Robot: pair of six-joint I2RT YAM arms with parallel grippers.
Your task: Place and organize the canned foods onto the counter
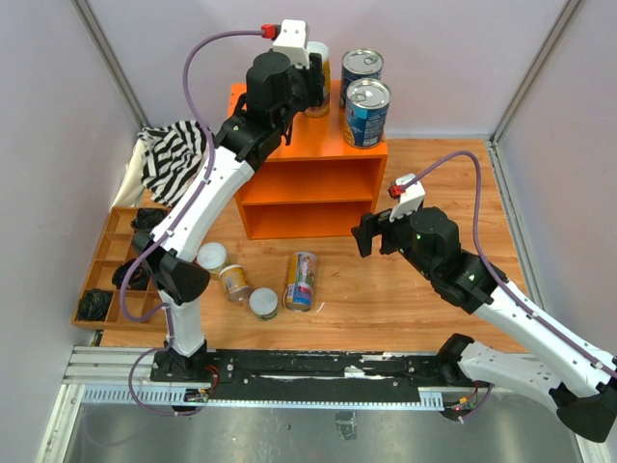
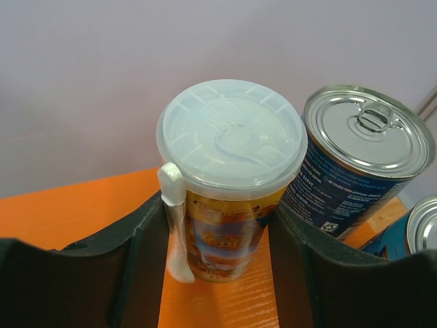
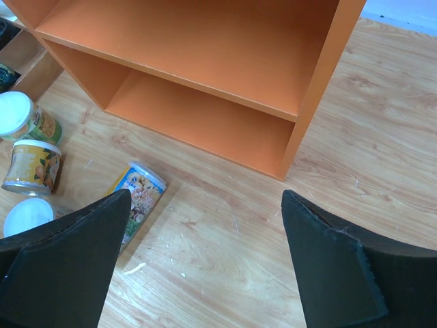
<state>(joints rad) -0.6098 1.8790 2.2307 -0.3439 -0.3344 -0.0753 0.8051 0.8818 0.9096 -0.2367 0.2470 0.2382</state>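
Note:
The orange counter (image 1: 310, 166) carries two wide blue cans (image 1: 362, 66) (image 1: 367, 112) on its flat top. My left gripper (image 1: 310, 85) is up there too, partly open around a tall slim can with a clear lid (image 2: 229, 205), which stands upright on the orange top beside a blue can (image 2: 355, 164). On the wooden table lie another slim colourful can (image 1: 301, 280) and three small white-lidded cans (image 1: 212, 256) (image 1: 234, 283) (image 1: 263, 303). My right gripper (image 1: 371, 236) hovers open and empty in front of the counter (image 3: 205, 61), with the lying slim can (image 3: 140, 198) beside its left finger.
A low brown compartmented tray (image 1: 106, 253) with dark items sits at the left edge. A striped cloth (image 1: 178, 154) lies behind it, next to the counter. Grey walls enclose the table on three sides.

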